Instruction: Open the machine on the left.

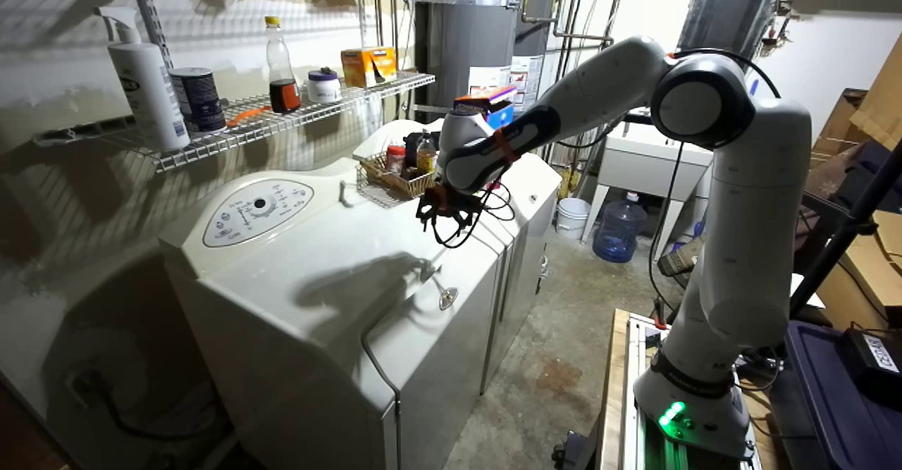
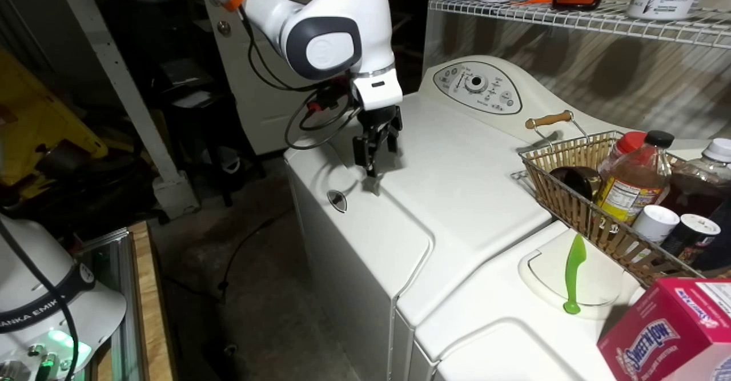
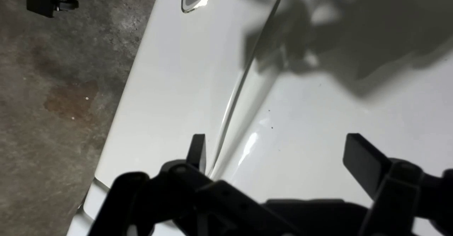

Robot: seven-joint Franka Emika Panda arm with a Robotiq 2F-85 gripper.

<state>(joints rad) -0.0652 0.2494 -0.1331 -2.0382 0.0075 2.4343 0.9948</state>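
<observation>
The white machine shows in both exterior views (image 1: 282, 266) (image 2: 457, 164), with a round dial (image 1: 259, 203) on its sloped panel. Its front door (image 1: 437, 357) is closed; the door's top carries an oval emblem (image 2: 337, 200) and a curved seam behind it. My gripper (image 2: 378, 155) points down above the machine's top, near that seam and the emblem, apart from the surface. In the wrist view the gripper (image 3: 276, 151) is open, with nothing between its fingers. Its left finger is over the door's side of the seam (image 3: 231, 107), its right finger over the machine's top.
The other white appliance (image 2: 485, 307) stands beside it, bearing a wicker basket (image 2: 577, 212) of bottles, a green scoop (image 2: 574, 269) and a pink box (image 2: 651, 335). A wire shelf (image 1: 246, 132) hangs above the dial panel. Concrete floor (image 1: 521, 385) separates the machine from my base.
</observation>
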